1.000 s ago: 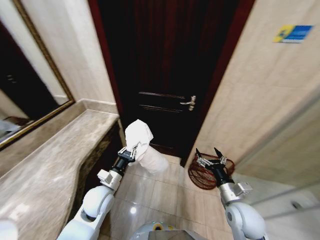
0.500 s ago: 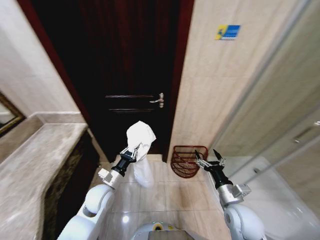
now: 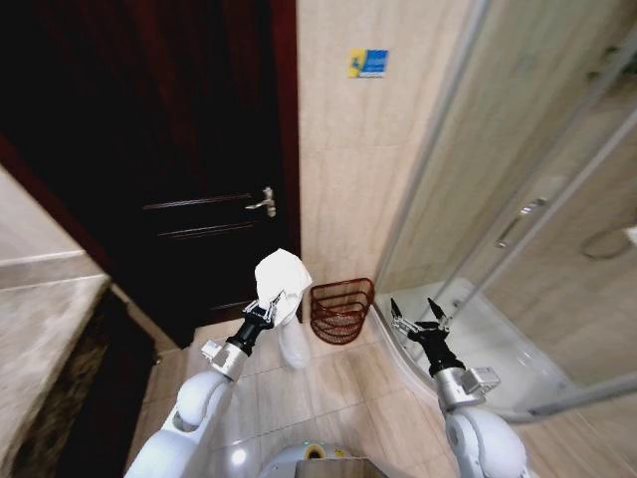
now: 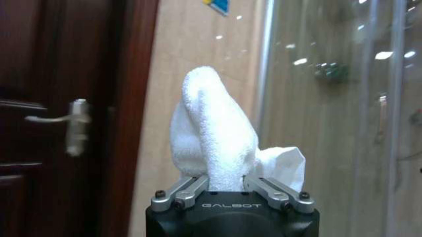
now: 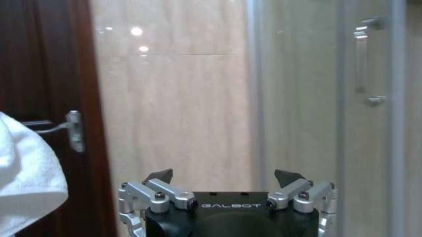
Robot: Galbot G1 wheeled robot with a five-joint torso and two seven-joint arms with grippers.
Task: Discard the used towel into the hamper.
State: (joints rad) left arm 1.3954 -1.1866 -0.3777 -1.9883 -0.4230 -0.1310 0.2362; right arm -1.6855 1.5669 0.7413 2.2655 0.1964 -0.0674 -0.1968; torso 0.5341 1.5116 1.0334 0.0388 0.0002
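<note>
Left arm raised from the shoulder, forearm angled up and forward, ending in the left gripper [image 3: 267, 307] with fingers pinched tight on the white towel [image 3: 280, 278]. Towel bunched and standing up above the fingertips as a rounded hump, with a longer tail hanging down past the wrist toward the tiled floor [image 3: 328, 378]. From the left wrist view, left gripper [image 4: 228, 183] with both metal fingers [image 4: 189, 187] pressed against the towel [image 4: 214, 132] on either side, cloth rising straight out from between them and a smaller fold spilling over the far finger. Right arm held up likewise, forearm tilted forward, right gripper [image 3: 418, 312] empty with the two dark fingertips spread wide in a V. From the right wrist view, right gripper [image 5: 224, 177] with jaws wide apart and nothing between them, a corner of the towel [image 5: 26, 180] showing off to one side. Hamper [image 3: 340, 310], a dark reddish-brown open-weave basket, standing on the floor against the beige tiled wall [image 3: 343, 179], beyond and between the two sets of fingertips, nearer to the towel-holding fingers and just past the hanging cloth, apart from both grippers. Dark wooden door [image 3: 159, 149] with a silver lever handle [image 3: 263, 201] beyond the left fingers; glass shower enclosure [image 3: 518, 219] beyond the right fingers
</note>
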